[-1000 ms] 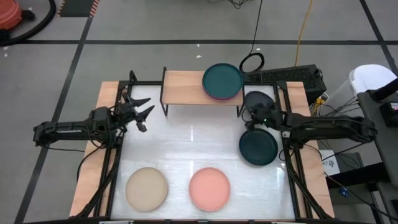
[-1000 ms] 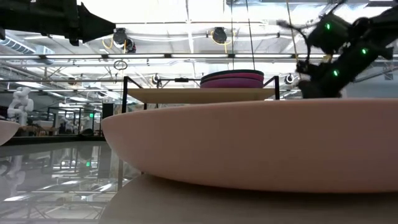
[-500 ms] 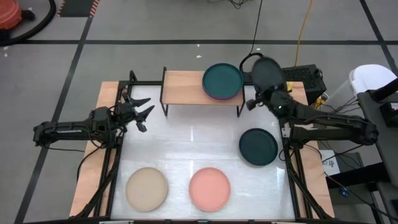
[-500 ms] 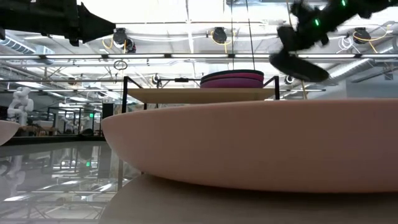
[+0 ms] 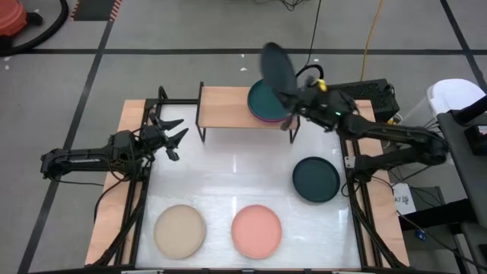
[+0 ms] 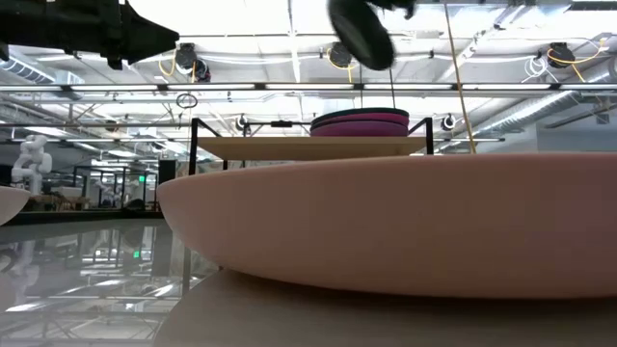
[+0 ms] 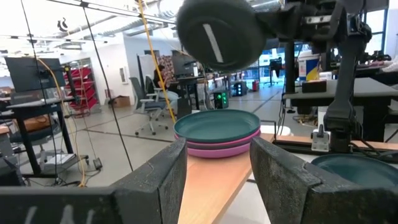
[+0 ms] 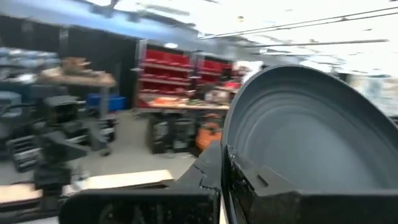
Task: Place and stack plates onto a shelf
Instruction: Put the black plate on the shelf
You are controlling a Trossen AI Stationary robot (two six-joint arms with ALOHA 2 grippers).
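White tabletop (image 5: 236,171) fills my overhead feed, framed by light wood edges, with a workshop of desks, chairs and red racks showing beyond it in the wrist feeds.

My right gripper (image 5: 293,97) has its fingers clamped on the rim of a dark grey plate (image 5: 278,68). In the right wrist view the rim sits pinched between the two dark fingers (image 8: 239,177) and the dish (image 8: 298,127) rises away from them, hollow side toward the camera. From above, that plate is tilted steeply on edge, held high over the right end of the shelf (image 5: 224,108). The low camera shows it well above the stack (image 6: 361,121), not touching it.

My count of plates in view comes to six or seven. The one I hold is dark grey. On the shelf's right end a dark teal plate (image 5: 272,97) tops a stack; the left wrist view shows purple or magenta beneath it (image 7: 221,146), and I cannot tell whether that is one plate or two. On the tabletop lie three more, well apart: a second dark teal plate (image 5: 316,180) on the right, a beige plate (image 5: 179,230) and a salmon pink plate (image 5: 256,230) near the front edge.

My left gripper (image 5: 173,137) waits over the table's left side, fingers partly open and holding nothing.
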